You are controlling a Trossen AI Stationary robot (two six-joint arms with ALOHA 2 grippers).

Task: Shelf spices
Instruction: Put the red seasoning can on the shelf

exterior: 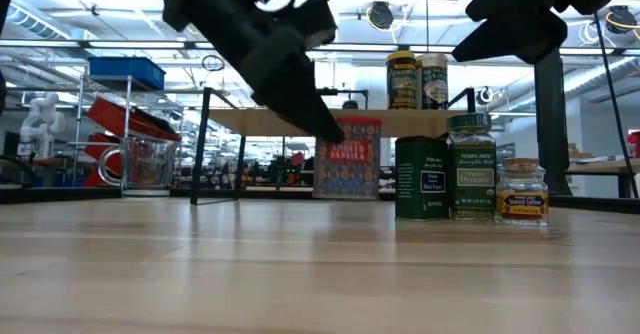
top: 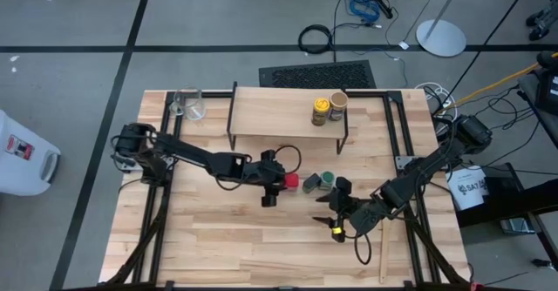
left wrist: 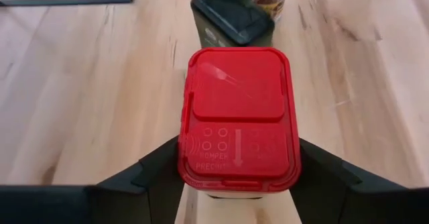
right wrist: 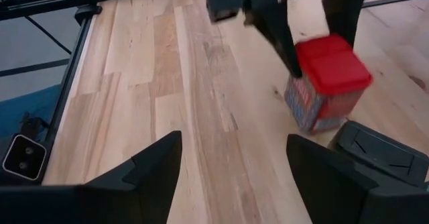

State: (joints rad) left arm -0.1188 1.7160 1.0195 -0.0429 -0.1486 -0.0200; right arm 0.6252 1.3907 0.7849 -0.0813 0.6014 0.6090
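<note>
Now left gripper [left wrist: 238,184] lowered, fingers clamped on red square tin [left wrist: 238,120], right gripper [right wrist: 231,174] spread apart.

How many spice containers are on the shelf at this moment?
2: the yellow jar and the tan jar stand side by side on the shelf, toward its right end. Three others remain on the table.

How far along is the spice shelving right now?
Two jars already stand on the shelf. The left claw grips the red tin, just off the table. The dark tin, green-lidded jar and small jar remain.
</note>
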